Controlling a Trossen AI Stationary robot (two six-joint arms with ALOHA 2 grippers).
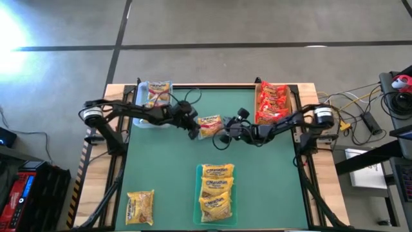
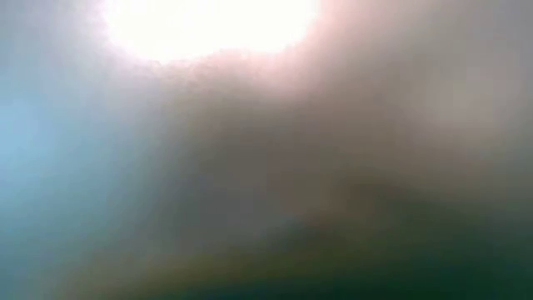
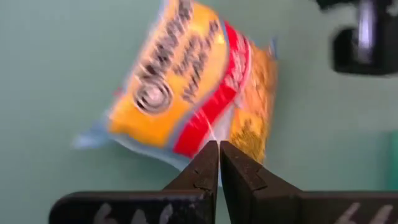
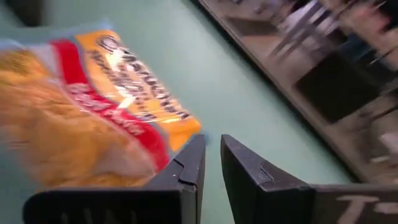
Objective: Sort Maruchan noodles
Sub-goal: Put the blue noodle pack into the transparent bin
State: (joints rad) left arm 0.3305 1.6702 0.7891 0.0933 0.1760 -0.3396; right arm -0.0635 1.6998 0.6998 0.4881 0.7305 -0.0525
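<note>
Near the far middle of the green desk (image 1: pixel 270 187) an orange-and-yellow noodle packet (image 1: pixel 210 125) with a red band sits between the two arms, and it serves here as the landmark. The left gripper (image 1: pixel 192 131) is at the packet's left edge; in the left wrist view (image 3: pixel 219 155) its jaws are pressed together, tips on the packet's clear rim, pinching it. The right gripper (image 1: pixel 225 135) is just to the packet's right — in its own wrist view (image 4: pixel 211 152) the jaws stand a narrow slit apart with nothing between them, the packet (image 4: pixel 81 118) lying beside the left finger rather than in the gap.

Behind and to the left of the packet, at the desk's far left corner, a clear tray (image 1: pixel 143 109) holds a yellowish packet (image 1: pixel 159 93). Behind and to the right of it, a tan tray (image 1: pixel 293 103) at the far right corner holds a stack of red packets (image 1: pixel 272 103). Toward the near edge from the landmark, a row of yellow packets (image 1: pixel 217 190) lies overlapped on a green tray (image 1: pixel 198 193), and one lone yellow packet (image 1: pixel 140 207) lies to the left of that row — directly on the desk.

The low view shows only a bright blur.
</note>
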